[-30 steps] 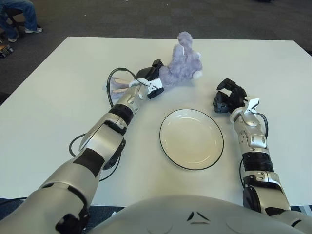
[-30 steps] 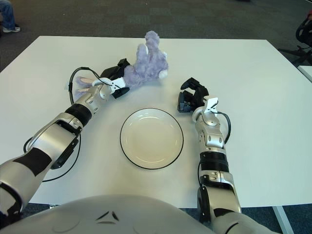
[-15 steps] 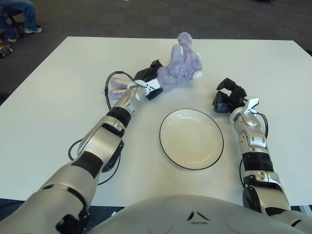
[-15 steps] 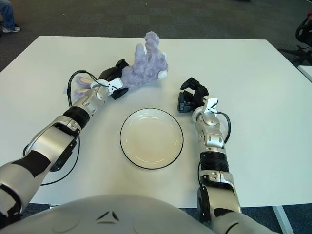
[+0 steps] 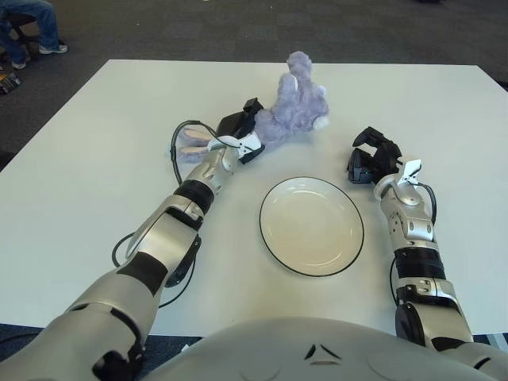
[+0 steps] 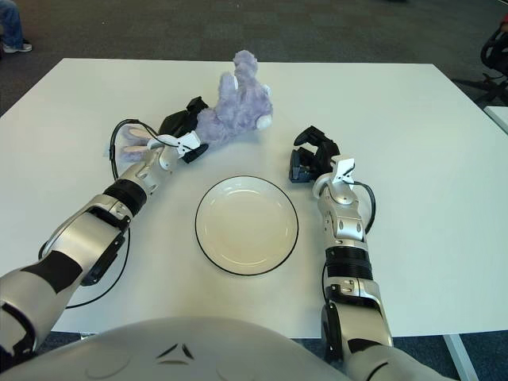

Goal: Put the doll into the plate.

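Since a second ago, the left forearm has swung a little toward the far left, its wrist now sitting slightly farther from the plate, while the doll has barely shifted and the right arm has not moved at all.

Nearest the robot's body, the plate point(image 5: 312, 226) sits on the white table point(image 5: 95, 159), round and pale with a thin dark rim, and nothing lies in it. Just to its right, the right forearm runs up from the near edge, and the right hand point(image 5: 368, 163) shows beyond the plate's upper right rim, its dark fingers curled inward and holding nothing. Whether that hand touches the tabletop cannot be told.

On the other side, the left arm stretches diagonally away from the body, passing left of the plate. A black cable point(image 5: 176, 148) loops beside the wrist. The left hand point(image 5: 240, 131) is at the head end of the doll point(image 5: 298, 107), its dark fingers closed around the plush body.

Farther off, the doll is a fuzzy lavender toy, lying with its head by the left hand and a small white patch at its right. It lies beyond the plate's far rim, apart from it, with long pink-lined ears point(image 5: 193, 144) trailing out to the left of the hand.
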